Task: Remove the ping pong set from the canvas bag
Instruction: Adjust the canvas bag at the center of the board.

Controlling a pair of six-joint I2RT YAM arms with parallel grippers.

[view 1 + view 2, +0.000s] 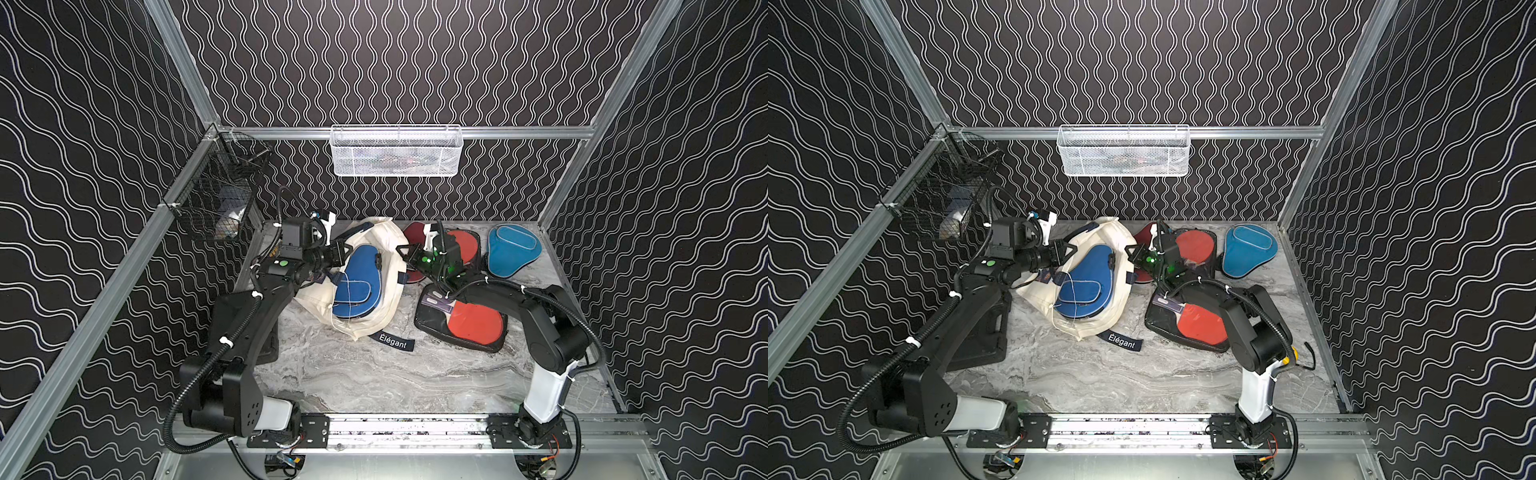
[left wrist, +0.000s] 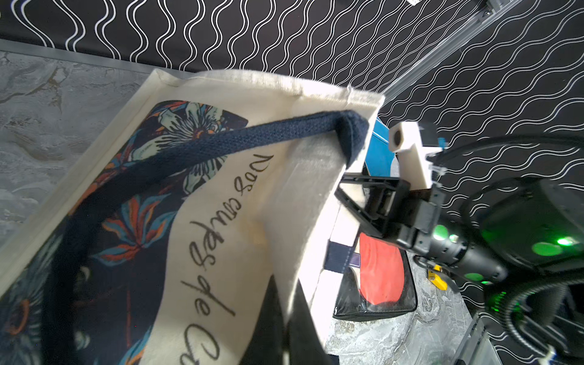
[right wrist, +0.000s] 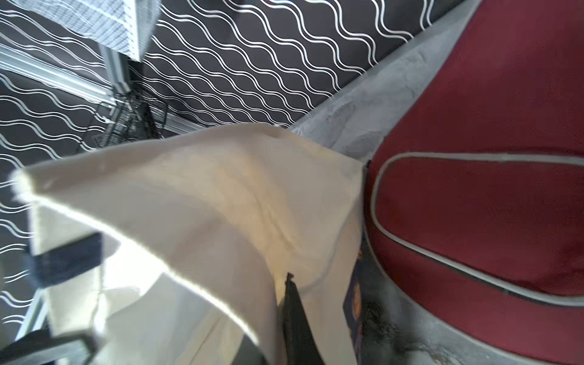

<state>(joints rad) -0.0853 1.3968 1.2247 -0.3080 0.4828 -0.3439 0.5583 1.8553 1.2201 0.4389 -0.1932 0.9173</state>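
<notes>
Left tool point(image 1: 341, 254) and right tool point(image 1: 402, 252) are clamped shut on the canvas bag point(image 1: 390, 299) rim at its ten and two o'clock, the blue cover point(image 1: 357, 274) lying last in its mouth while four other cases point(image 1: 513, 249) rest on the tabletop point(image 1: 374, 374) toward three o'clock; likely next move: tip the bag until it slides free.
</notes>
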